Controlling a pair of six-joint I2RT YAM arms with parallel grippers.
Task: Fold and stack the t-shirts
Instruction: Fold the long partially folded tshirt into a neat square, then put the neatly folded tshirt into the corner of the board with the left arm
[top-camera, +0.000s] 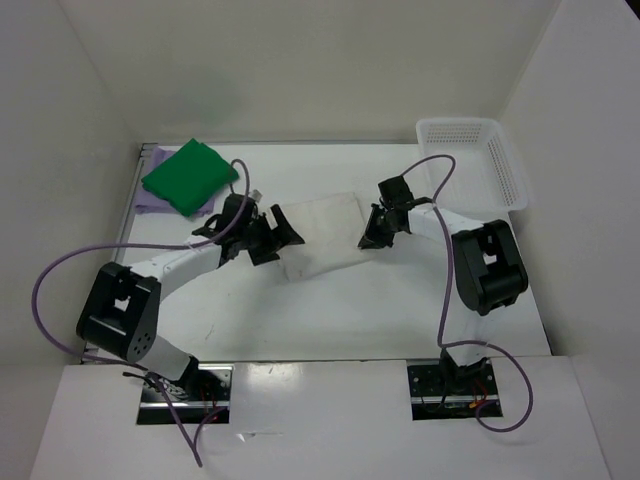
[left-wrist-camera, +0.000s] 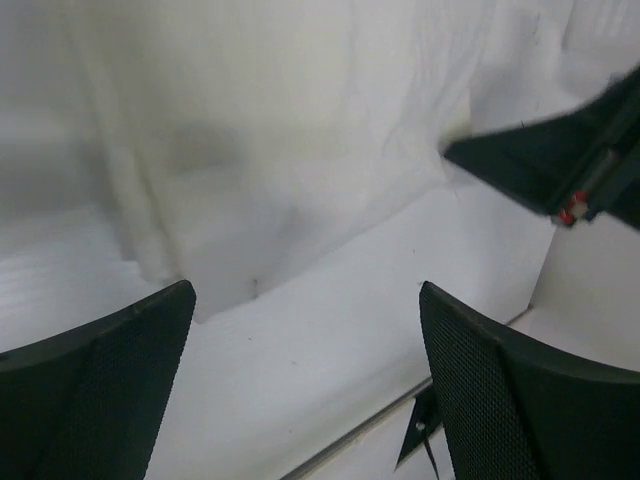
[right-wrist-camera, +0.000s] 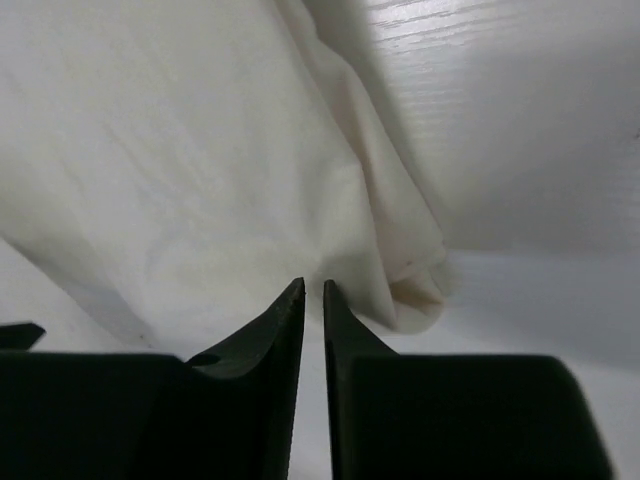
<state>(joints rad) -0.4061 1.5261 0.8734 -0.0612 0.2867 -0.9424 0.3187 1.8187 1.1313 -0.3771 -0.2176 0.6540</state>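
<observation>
Left gripper (left-wrist-camera: 305, 330) gapes wide — right gripper (right-wrist-camera: 313, 290) nearly closed (empty) — over white shirt (top-camera: 320, 235).

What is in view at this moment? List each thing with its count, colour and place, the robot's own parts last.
white t-shirt: one, cream-white, partly folded at the table's middle, between the two grippers.
green t-shirt: one, bright green, folded, far left corner, lying on the purple one.
purple t-shirt: one, pale lavender, under the green one, only its edges showing.
basket: one, white plastic mesh, far right edge of the table.
table: one, white.
cables: purple, one running along each arm.
left gripper: black, jaws wide open, at the white shirt's left edge, holding nothing.
right gripper: black, jaws nearly closed, at the shirt's right edge; no cloth seen between them.
</observation>
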